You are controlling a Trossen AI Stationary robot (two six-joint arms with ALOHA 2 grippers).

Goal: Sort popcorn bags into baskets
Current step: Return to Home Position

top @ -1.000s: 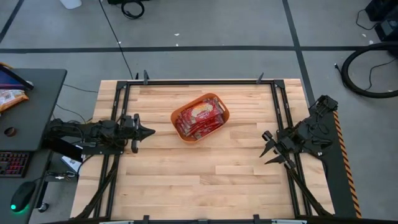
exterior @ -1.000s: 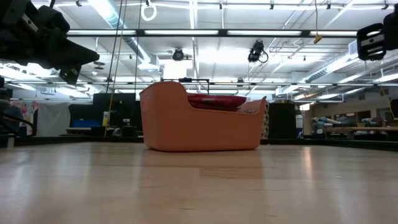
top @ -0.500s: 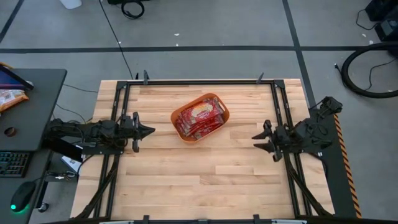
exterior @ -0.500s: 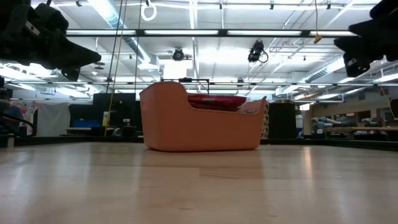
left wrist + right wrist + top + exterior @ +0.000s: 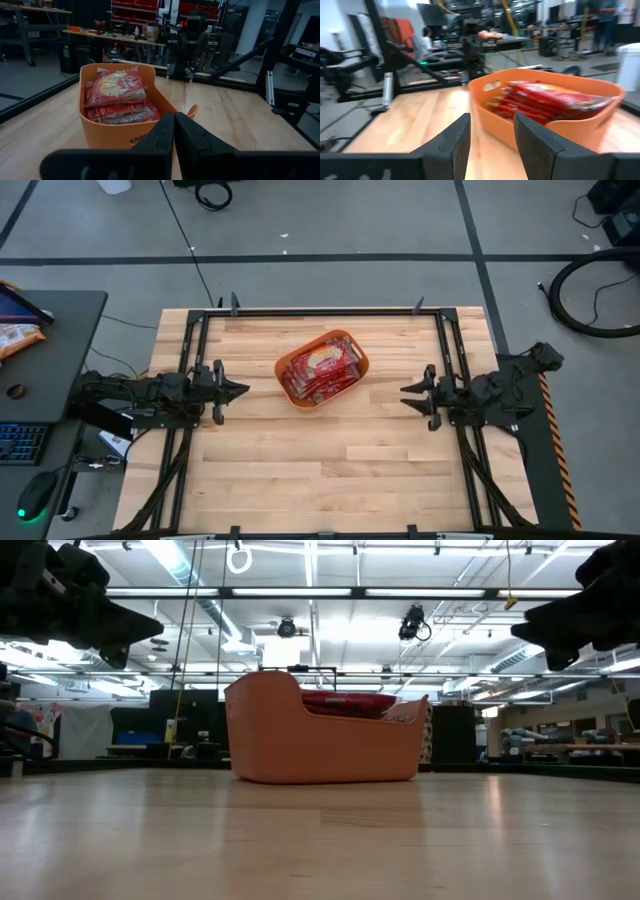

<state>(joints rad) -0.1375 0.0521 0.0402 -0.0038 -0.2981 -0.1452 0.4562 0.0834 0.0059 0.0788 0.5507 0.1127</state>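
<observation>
Tabletop [image 5: 320, 465]: popcorn bags [image 5: 320, 370] lie in the basket [image 5: 346, 338], so your left gripper [image 5: 243, 391], closed, and right gripper [image 5: 406, 395], open, flank it empty.

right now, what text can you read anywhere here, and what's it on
"TROSSEN": white letters on a dark part at the table's far edge, left wrist view.
Popcorn bags: there is print on them, but it is too blurred to read in any view.
Nothing else is readable.
</observation>
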